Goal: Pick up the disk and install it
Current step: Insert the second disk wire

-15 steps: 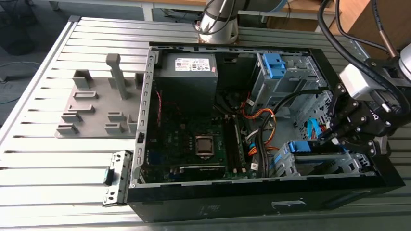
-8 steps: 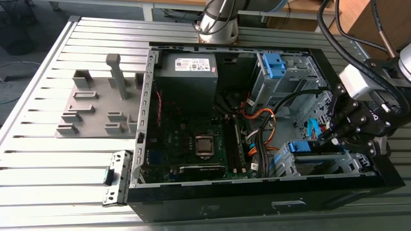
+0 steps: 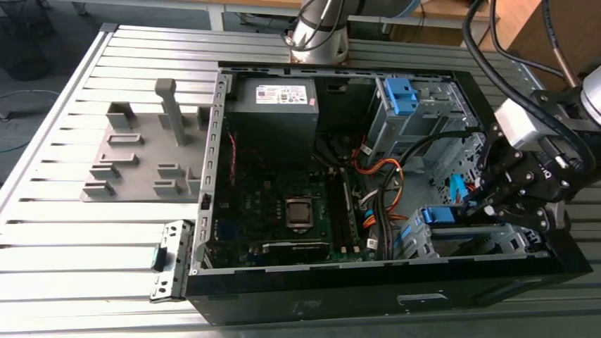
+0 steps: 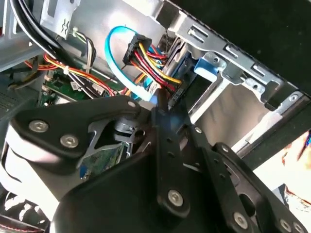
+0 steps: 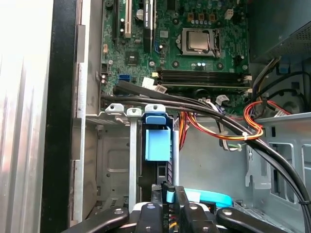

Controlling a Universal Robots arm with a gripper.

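Blue plastic: a bright blue carrier frames the disk (image 3: 441,217), which sits slotted in a silver drive cage (image 3: 488,243) at the lower right of the exterior view, inside the open black computer case (image 3: 329,296).
Disk, first wrist view: the disk (image 5: 158,138) shows end-on as a two-tone blue tab (a darker cap over a paler block) with a thin dark edge beyond it, held between the cage's pale metal rails.
Disk, second wrist view: the disk (image 4: 206,68) is a blue corner beside a strip of silver metal, tucked under the slotted cage wall.
Hand: the black hand (image 3: 483,204) hangs inside the case just beside the disk's tab, at the exterior view's right; I cannot tell whether it is clenched or released.
Hand, wrist views: in the first wrist view the hand (image 5: 170,196) lines up with the tab; in the second wrist view the hand (image 4: 158,107) ends close to a black plug.
Cables: the second wrist view gives a looping light blue cable (image 4: 114,53) and a bundle of red, yellow and black wires (image 4: 148,53) running to that plug, near the disk.
Board: the first wrist view lays out the green motherboard (image 5: 146,29) with its metal processor socket (image 5: 199,41).
Wider scene: the exterior view takes in the slatted metal desk (image 3: 56,232), a grey fixture (image 3: 141,151) at its left, a grey box (image 3: 277,120) with a white label, and a bare blue bracket (image 3: 401,95) in the upper cage, well apart from the disk.
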